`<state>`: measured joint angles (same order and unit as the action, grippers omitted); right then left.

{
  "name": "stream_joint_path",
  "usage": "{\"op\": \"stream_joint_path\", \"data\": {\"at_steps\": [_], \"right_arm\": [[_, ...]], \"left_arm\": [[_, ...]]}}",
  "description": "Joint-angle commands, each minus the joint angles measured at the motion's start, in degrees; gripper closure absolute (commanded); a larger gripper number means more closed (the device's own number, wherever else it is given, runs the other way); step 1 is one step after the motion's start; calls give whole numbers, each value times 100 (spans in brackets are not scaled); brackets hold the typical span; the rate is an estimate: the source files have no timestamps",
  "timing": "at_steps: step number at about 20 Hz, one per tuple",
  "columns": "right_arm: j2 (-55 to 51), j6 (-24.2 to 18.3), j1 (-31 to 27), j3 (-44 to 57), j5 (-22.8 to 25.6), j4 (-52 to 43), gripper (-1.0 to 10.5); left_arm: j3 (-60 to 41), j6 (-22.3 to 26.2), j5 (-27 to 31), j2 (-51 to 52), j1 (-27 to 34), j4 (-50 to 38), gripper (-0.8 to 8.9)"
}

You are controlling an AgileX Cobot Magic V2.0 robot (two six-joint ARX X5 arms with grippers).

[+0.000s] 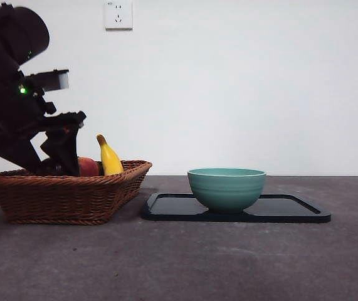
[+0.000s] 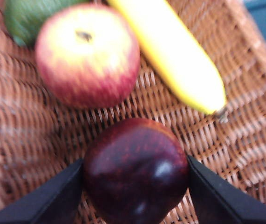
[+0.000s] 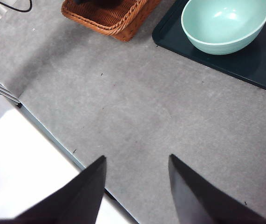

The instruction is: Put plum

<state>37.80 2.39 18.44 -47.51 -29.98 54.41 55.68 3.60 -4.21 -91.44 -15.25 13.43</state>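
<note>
Gripping plum [image 2: 136,171] inside basket [image 2: 25,140], left gripper [image 2: 135,186] jaws flank its sides. Risk: glossy round skin slips on release; apple [image 2: 87,53], banana [image 2: 170,51] near. Right gripper [image 3: 136,179] open, idle over table [image 3: 137,107].

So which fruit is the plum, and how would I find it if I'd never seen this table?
Look in the brown wicker basket, left of the black tray holding the green bowl. The plum is held just above the basket floor between the jaws of the left end effector. It is glossy and dark purple, almost black, unlike the red-and-yellow apple and the long yellow banana beside it.
</note>
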Motion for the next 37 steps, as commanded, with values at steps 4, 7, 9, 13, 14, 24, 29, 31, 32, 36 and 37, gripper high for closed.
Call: {"op": "stream_joint_path", "data": {"at_steps": [4, 7, 9, 13, 14, 24, 29, 31, 32, 36, 37], "right_arm": [[28, 125, 28, -44, -2, -219, 734], [28, 127, 28, -44, -2, -216, 734], [28, 129, 28, -44, -2, -214, 734], [28, 144, 28, -44, -2, -212, 734], [28, 144, 28, -44, -2, -212, 734], [28, 149, 28, -44, -2, -212, 734], [28, 149, 28, -44, 0, -214, 734], [28, 149, 28, -44, 0, -214, 734], [28, 149, 28, -44, -2, -214, 734], [28, 149, 28, -44, 0, -214, 734], [28, 149, 28, -44, 0, -214, 734]], "left_arm": [[39, 72, 9, -151, -98, -83, 533], [39, 146, 9, -247, -214, 0, 532], [39, 203, 9, -304, -251, 70, 532], [42, 179, 9, -308, -251, 74, 360], [42, 168, 9, -306, -251, 74, 345], [236, 83, 9, 756, -251, 393, 346], [236, -269, -1370, 2061, -289, 999, 349], [236, -321, -1862, 2531, -289, 1290, 349], [236, -321, -2048, 2712, -289, 1436, 349], [236, -315, -2699, 3346, -289, 2227, 349], [236, -295, -2820, 3482, -289, 2485, 349]]}}
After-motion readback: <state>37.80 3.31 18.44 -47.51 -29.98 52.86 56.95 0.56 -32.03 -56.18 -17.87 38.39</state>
